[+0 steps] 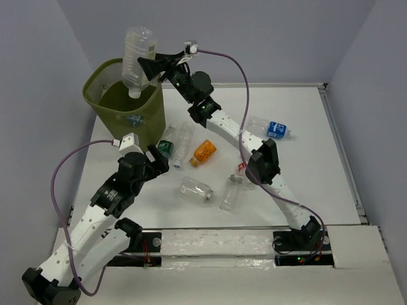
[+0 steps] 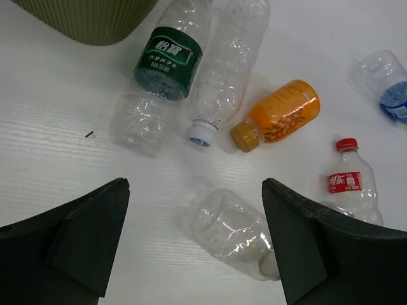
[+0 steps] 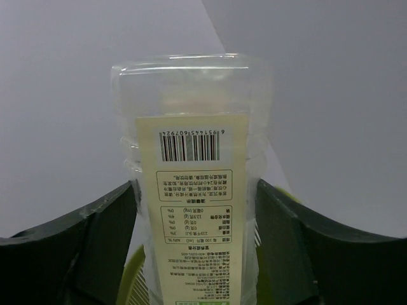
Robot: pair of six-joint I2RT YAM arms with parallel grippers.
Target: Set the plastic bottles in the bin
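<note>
White table [image 1: 305, 184], left gripper [image 2: 196, 187] wide apart over loose bottles [image 2: 280, 114], right gripper [image 3: 195, 185] letting go of labelled bottle [image 1: 137, 57] above bin [image 1: 152, 114]

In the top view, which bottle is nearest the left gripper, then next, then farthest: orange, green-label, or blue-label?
1. Green-label bottle, right beside the left gripper, by the bin.
2. Orange bottle, farther right, in the middle.
3. Blue-label bottle, far right side.
</note>
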